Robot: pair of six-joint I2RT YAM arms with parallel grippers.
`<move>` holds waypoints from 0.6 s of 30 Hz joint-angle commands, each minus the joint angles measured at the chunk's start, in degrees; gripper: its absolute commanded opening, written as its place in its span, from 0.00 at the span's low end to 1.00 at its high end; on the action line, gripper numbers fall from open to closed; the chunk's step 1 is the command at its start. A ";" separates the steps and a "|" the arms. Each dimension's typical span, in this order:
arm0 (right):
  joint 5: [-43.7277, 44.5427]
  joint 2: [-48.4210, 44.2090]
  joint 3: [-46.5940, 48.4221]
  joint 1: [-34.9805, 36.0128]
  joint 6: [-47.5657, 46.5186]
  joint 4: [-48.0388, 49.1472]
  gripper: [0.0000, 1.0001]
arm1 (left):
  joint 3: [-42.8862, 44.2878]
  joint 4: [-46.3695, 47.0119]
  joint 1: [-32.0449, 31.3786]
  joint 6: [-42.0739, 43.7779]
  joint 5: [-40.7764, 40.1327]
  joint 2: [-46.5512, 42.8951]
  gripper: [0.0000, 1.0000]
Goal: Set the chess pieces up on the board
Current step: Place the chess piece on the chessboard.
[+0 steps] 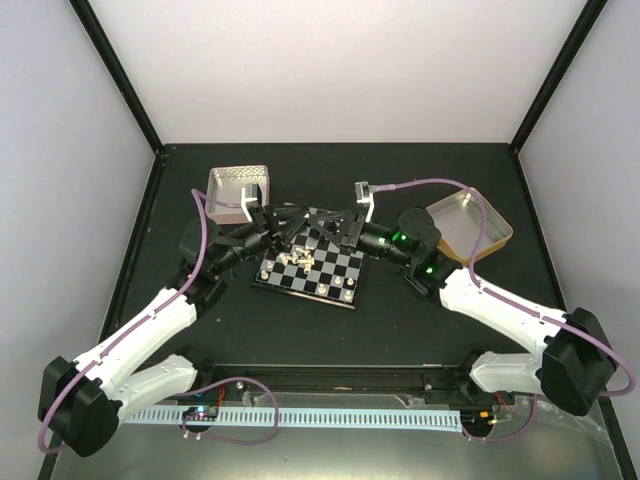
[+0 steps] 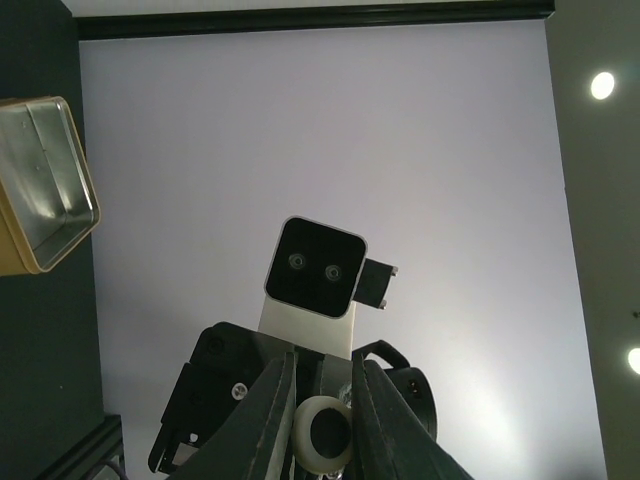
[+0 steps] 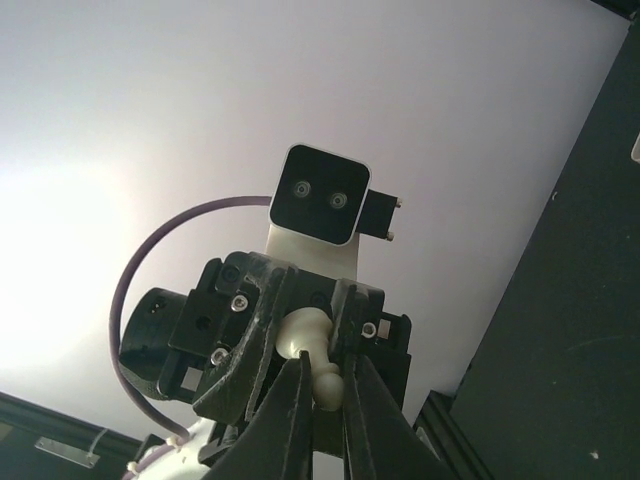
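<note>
The board [image 1: 338,268] lies flat in the middle of the table, with a few cream-white chess pieces [image 1: 294,258] standing on it. My two grippers meet tip to tip just above its far edge. The left gripper [image 1: 298,224] is shut on the round base of a cream-white pawn [image 2: 322,433]. From the opposite side, the right gripper [image 1: 338,228] is shut on the head of that same pawn [image 3: 308,332]. In the right wrist view the right gripper [image 3: 325,366] pinches the pawn's ball top. In the top view the arms hide the pawn.
A gold tin [image 1: 470,224] sits right of the board, also in the left wrist view as the gold tin [image 2: 40,190]. A pale square tin [image 1: 238,185] stands at the back left. A white cable rail [image 1: 330,416] runs along the near edge.
</note>
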 commanded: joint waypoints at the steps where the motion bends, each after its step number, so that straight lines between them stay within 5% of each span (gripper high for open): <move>1: -0.67 0.31 2.69 -0.02 -0.09 0.27 0.03 | -1.28 0.68 -0.11 -1.18 0.62 -0.31 0.10; 6: 0.48 -0.79 2.04 -0.59 -3.04 -6.11 0.01 | -1.93 -3.63 0.02 2.43 -1.35 -1.23 0.19; 13: 2.73 -2.00 4.79 -3.24 -20.02 -30.21 0.01 | -4.18 -20.80 3.54 16.89 -13.40 -6.53 0.73; 18: 9.48 3.12 12.72 -3.70 -36.95 -51.90 0.01 | -4.51 -32.08 6.92 29.83 -20.82 -9.72 0.82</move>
